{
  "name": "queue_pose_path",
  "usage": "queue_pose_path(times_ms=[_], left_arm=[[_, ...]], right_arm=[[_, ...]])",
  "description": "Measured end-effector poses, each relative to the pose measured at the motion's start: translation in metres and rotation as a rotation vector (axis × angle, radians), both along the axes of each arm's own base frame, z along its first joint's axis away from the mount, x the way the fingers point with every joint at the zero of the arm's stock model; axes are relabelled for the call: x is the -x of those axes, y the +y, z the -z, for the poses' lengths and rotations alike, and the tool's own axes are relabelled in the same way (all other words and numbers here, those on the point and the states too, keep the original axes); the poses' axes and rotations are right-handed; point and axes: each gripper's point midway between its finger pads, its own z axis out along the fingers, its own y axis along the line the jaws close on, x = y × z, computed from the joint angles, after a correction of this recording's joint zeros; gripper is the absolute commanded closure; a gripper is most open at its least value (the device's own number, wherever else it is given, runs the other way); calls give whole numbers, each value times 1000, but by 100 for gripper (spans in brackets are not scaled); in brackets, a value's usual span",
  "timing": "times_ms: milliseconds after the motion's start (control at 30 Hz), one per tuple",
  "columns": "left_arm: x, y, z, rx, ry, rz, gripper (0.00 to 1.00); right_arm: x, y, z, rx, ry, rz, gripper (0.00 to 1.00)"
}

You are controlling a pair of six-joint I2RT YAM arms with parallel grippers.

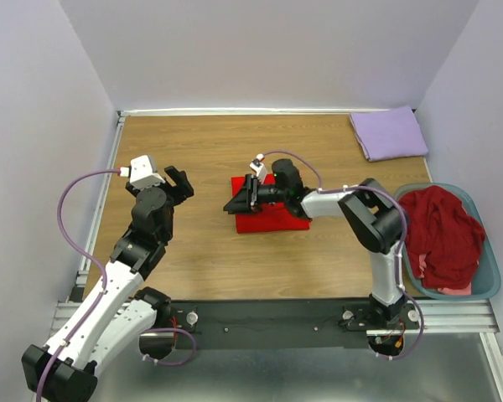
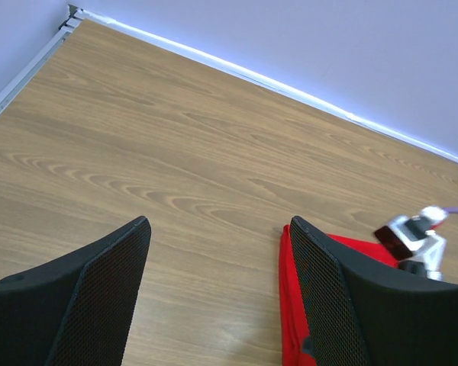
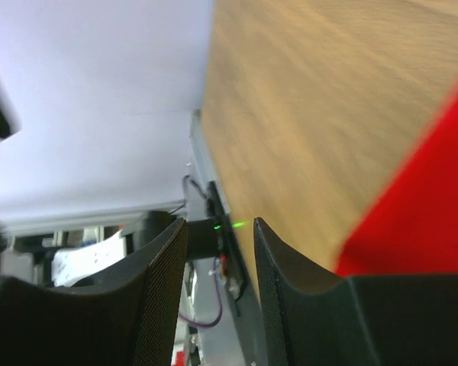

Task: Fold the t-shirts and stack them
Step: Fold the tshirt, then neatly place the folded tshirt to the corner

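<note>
Top camera looks down; wrist cameras, low, share red t-shirt (image 3: 420, 206).

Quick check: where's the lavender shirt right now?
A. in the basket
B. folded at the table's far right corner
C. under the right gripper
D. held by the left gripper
B: the lavender shirt lies folded flat at the far right corner, apart from the basket that holds the maroon shirts.
</note>
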Motion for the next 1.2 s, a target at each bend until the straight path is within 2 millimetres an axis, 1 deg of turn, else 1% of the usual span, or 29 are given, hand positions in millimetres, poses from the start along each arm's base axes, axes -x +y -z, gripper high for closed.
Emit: queue_pose_path(times_ms=[33,133,200,300,433,567,667,700,733,767,800,833,867,900,933,967,1000,1033,1067,1100,1133,1167,1200], left_arm=[[0,0,0,0,0,0,18],[0,0,0,0,0,2,18],[0,0,0,0,2,2,19],[-1,-1,2,-2,7,4,18],[-3,-4,5,-12,19,23,18],[-5,-11,11,-35,37,64,18],[-10,-21,19,-63,63,117,18],[-13,-28,27,-82,92,146,18],[-16,-34,30,-93,107,169,18],[-19,-42,35,-107,131,197,18],[-21,-54,41,-128,161,233,18],[-23,-68,45,-146,179,273,18],[-21,-86,49,-166,196,322,18],[-20,-96,50,-182,207,351,18],[-16,-118,52,-204,218,410,19],[-13,-135,53,-221,228,455,20],[-12,-150,51,-239,235,492,21],[-9,-170,51,-254,241,537,24],[-7,-184,51,-267,246,566,25],[-5,-203,54,-289,258,602,26],[-4,-217,56,-303,265,627,29],[-1,-237,62,-334,279,662,30],[4,-252,70,-365,301,692,32]], right_arm=[[-1,3,10,8,17,7,53],[1,6,61,72,113,26,54],[4,6,83,90,175,29,54],[3,10,81,70,167,33,54],[6,10,79,71,159,41,53],[7,5,68,120,110,46,48],[-1,-5,47,197,14,80,46],[-7,-11,29,210,-45,98,45],[-11,-19,16,221,-81,115,44],[-19,-31,-1,229,-123,142,44],[-29,-47,-16,237,-163,180,41],[-44,-70,-28,265,-202,241,39],[-53,-86,-36,278,-225,283,37],[-69,-116,-42,322,-254,363,35],[-79,-143,-44,369,-270,426,33],[-87,-173,-42,426,-280,492,28],[-90,-190,-39,463,-280,522,26],[-92,-214,-33,518,-275,563,23],[-90,-226,-26,563,-265,575,20],[-88,-246,-21,602,-247,606,16],[-84,-268,-12,661,-226,632,13],[-81,-279,-7,697,-216,643,9],[-76,-294,-2,732,-193,664,8]])
